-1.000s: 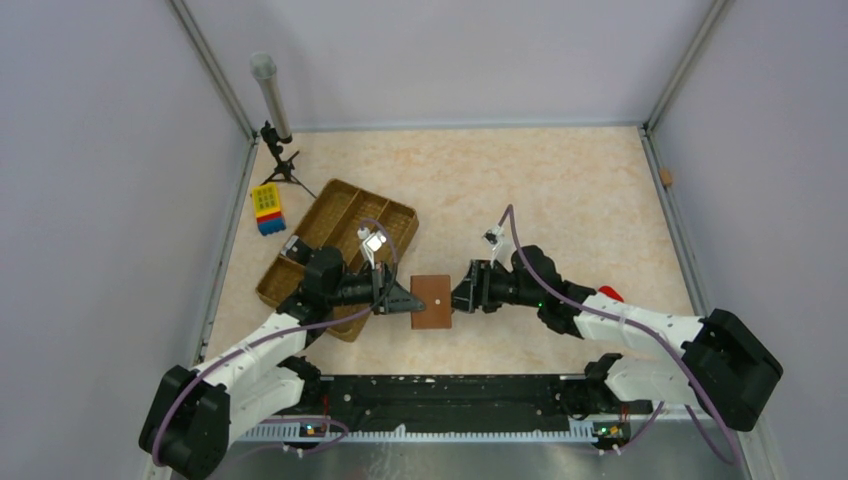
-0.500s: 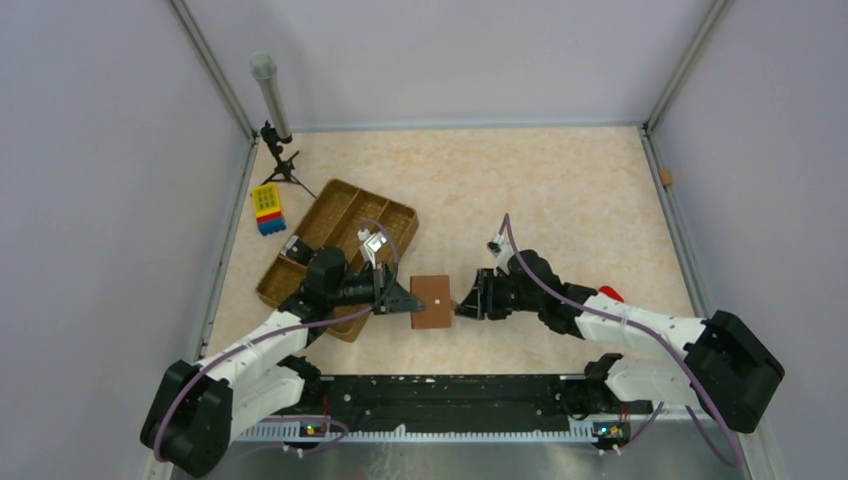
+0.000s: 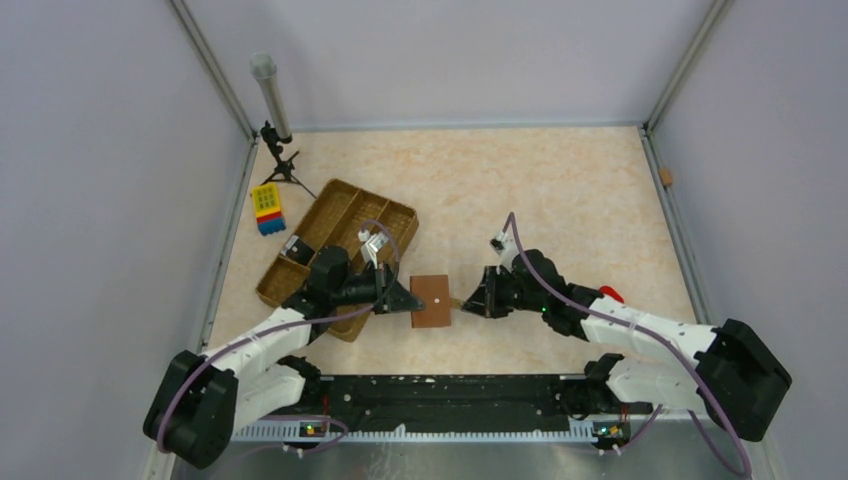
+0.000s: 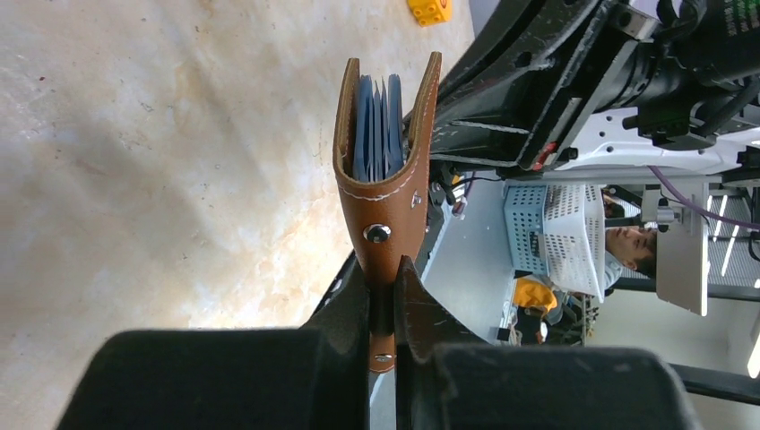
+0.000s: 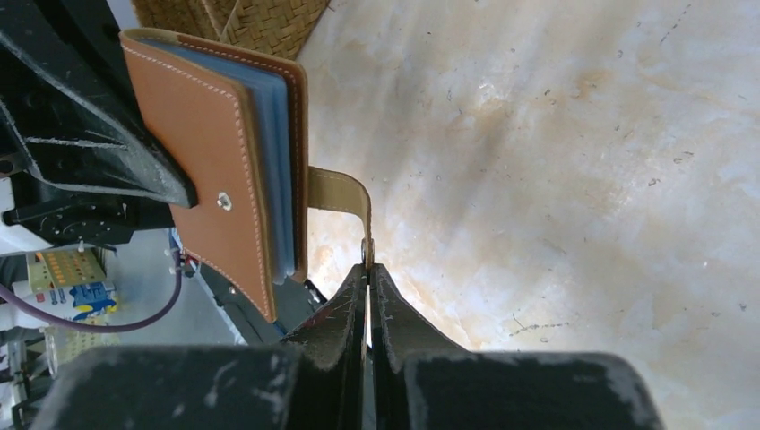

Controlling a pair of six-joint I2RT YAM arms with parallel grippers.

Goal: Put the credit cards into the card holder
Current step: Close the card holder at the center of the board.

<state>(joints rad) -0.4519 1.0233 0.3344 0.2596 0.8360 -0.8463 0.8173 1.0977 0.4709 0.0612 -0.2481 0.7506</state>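
Note:
The brown card holder (image 3: 432, 301) is held off the table between my two arms. In the left wrist view the card holder (image 4: 387, 202) stands edge-on, gaping at its far end, with several bluish plastic sleeves inside. My left gripper (image 4: 383, 300) is shut on its spine end. From the right wrist the card holder (image 5: 211, 170) shows the plastic sleeves (image 5: 274, 184) between its covers and a tan strap (image 5: 343, 192) curving out. My right gripper (image 5: 367, 266) is shut on the strap's snap end. From above, the left gripper (image 3: 406, 299) and right gripper (image 3: 463, 303) flank the holder.
A woven compartmented tray (image 3: 330, 215) lies behind the left arm. A yellow-and-blue block (image 3: 267, 208) and a small tripod holding a grey tube (image 3: 271, 98) stand at the far left. A red object (image 3: 611, 294) sits by the right arm.
My right gripper has drawn back slightly from the holder's right edge and gone from open to shut on the strap end. The left gripper has kept its hold.

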